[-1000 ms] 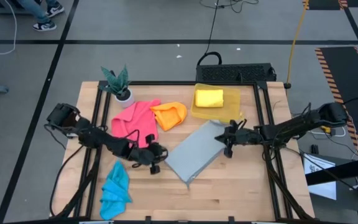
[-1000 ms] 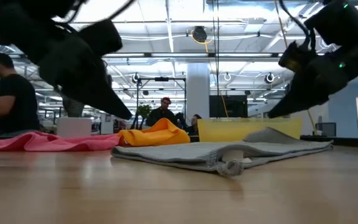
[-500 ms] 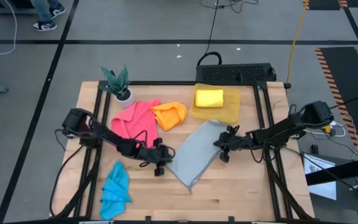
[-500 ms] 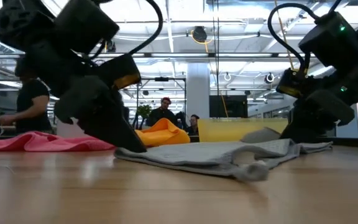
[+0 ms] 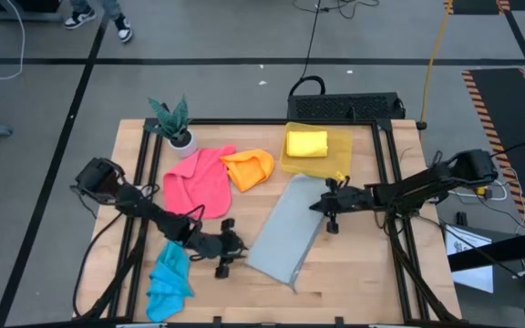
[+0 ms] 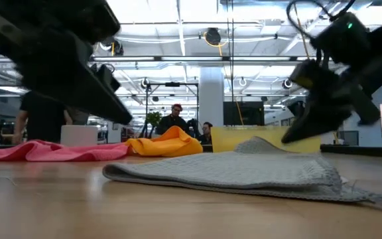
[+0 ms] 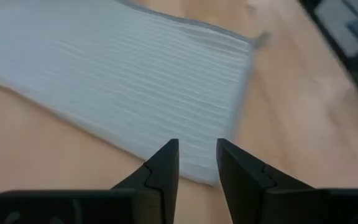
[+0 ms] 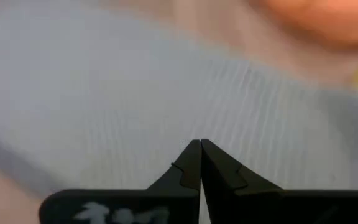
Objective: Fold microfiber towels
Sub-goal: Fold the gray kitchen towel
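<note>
Your grey towel [image 5: 285, 230] lies flat on the wooden table [image 5: 372, 273], a long strip running from beside the yellow bin [image 5: 340, 164] down toward the front edge; in the low view it spreads low across the boards. Your left gripper [image 5: 229, 258] sits just off the grey towel's left edge, next to the blue towel [image 5: 169, 281] crumpled at the front left; its fingers [image 7: 163, 171] stand a little apart with nothing between them, the tips over the towel's border. Your right gripper [image 5: 322, 204] is at the towel's far end, near the bin; its fingers are pressed together — whether a fold of grey cloth is caught in them, you cannot tell. The pink towel [image 5: 197, 180] lies spread at the back left, touching the orange towel [image 5: 249, 169]; the yellow towel [image 5: 306, 143] rests folded in the bin — a small potted plant [image 5: 176, 123] stands at the back left corner.
</note>
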Motion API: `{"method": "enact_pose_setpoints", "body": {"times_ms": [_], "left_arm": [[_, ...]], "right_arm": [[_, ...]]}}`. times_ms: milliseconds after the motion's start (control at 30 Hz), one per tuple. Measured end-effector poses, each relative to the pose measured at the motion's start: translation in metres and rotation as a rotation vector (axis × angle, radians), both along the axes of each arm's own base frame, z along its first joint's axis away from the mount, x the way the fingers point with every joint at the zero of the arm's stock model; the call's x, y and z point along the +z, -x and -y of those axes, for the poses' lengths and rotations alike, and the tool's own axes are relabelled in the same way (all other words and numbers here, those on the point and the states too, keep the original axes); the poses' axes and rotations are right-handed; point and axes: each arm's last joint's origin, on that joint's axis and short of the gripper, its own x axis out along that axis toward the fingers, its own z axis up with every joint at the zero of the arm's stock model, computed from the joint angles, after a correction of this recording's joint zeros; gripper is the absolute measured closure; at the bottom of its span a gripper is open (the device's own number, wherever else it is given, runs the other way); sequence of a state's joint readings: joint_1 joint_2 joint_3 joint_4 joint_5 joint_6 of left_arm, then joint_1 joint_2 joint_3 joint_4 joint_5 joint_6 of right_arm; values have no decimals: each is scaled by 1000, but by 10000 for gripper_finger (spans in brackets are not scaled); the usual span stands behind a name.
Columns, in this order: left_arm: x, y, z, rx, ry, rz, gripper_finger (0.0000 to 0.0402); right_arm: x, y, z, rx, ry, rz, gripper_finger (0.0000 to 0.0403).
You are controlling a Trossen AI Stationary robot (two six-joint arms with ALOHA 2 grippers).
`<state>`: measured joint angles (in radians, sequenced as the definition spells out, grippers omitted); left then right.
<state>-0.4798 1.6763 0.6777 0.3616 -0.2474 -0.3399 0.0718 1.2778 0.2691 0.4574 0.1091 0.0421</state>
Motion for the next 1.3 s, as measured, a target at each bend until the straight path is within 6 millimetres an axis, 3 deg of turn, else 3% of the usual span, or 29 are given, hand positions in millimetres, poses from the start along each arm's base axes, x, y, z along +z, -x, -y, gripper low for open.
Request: {"method": "enact_pose_setpoints", "body": {"times_ms": [133, 300, 500, 667, 767, 867, 967, 1200, 1300], "left_arm": [[-12, -13, -26, 72, -26, -37, 291], [-37, -26, -39, 1, 41, -77, 291], [-45, -23, -12, -51, 142, -116, 291], [-25, -9, 21, -170, 162, -82, 291], [-10, -8, 29, -153, 99, 18, 291], [-8, -5, 29, -126, 33, 39, 291], [-8, -6, 25, -89, 2, 35, 291], [-12, -9, 14, -13, -44, 15, 291], [-10, -11, 13, 4, -49, 40, 291]], "right_arm": [[13, 0, 8, -249, -60, 115, 403], [1, -2, 14, -326, -96, 65, 403], [-18, -16, 13, -355, -112, -29, 403], [-20, -53, 16, -292, -85, -59, 403], [-21, -78, 16, -197, -106, -66, 403], [-20, -97, 12, -40, -133, -80, 403], [-15, -103, 8, 64, -168, -119, 403], [14, -99, 2, -136, 14, -12, 403], [16, -99, 0, -163, 42, -3, 403]]}}
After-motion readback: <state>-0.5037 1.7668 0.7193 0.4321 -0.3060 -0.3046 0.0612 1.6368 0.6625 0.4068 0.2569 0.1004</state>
